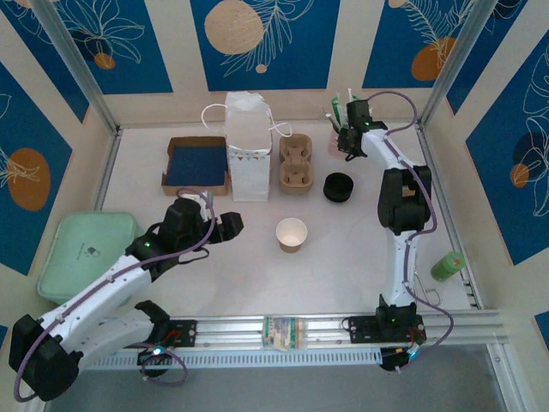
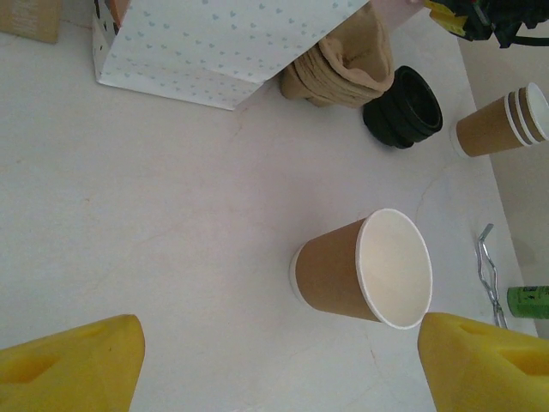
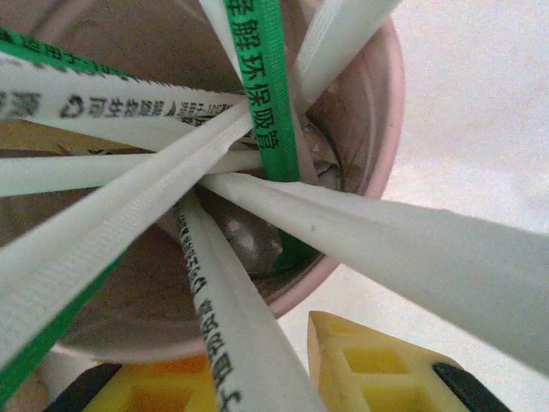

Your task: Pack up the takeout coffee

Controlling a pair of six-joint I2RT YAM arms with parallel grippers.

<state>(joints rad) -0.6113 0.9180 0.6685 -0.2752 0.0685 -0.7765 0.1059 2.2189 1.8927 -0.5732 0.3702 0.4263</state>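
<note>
The tan paper cup (image 1: 292, 233) stands lidless and empty at frame centre, below the white paper bag (image 1: 247, 154). The left gripper (image 2: 279, 339) hangs beside it, fingers spread wide. At upper right, the right gripper (image 1: 346, 142) is over a pink cup (image 3: 382, 129) holding wrapped straws (image 3: 129, 227); I cannot tell whether it pinches one.

A blue-lined cardboard box (image 1: 196, 165) lay at ten o'clock, a mint container (image 1: 86, 253) at nine, a green bottle (image 1: 446, 266) at four.

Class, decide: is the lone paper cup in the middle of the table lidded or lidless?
Lidless: the paper cup stands upright, its white inside showing through the open rim.
</note>
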